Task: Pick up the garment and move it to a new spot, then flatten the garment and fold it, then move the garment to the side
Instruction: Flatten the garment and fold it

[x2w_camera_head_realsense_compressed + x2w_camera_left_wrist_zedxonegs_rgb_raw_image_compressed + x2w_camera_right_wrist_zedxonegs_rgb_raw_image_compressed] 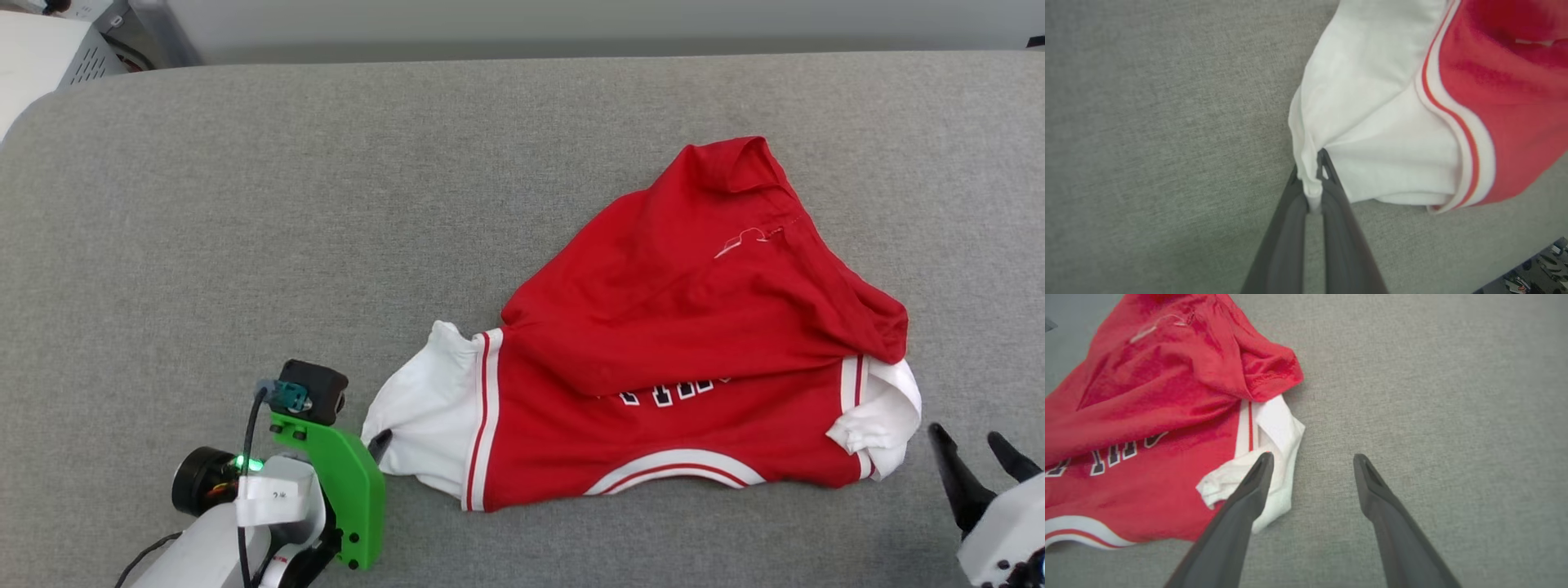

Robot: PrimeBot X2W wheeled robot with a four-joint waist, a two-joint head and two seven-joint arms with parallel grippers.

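At the lower left, the left arm was seen reaching in from the near edge, its pale forearm and green bracket (343,482) angled up and to the right. The left claw (1309,179) was clenched on the outer hem of a white sleeve (416,425), with a fold of cloth pinched between the fingertips. Wide bare room was left on the grey tabletop (245,204) to the left and on the far side. The garment (669,327) was spread crumpled right of centre, its red body folded over so that only the bottoms of the printed letters were shown. Its curved striped trim was turned toward the near edge. Just beside the other white sleeve (886,416), the right claw (966,437) was held released and empty, fingers spread, with a narrower bare strip to its right.
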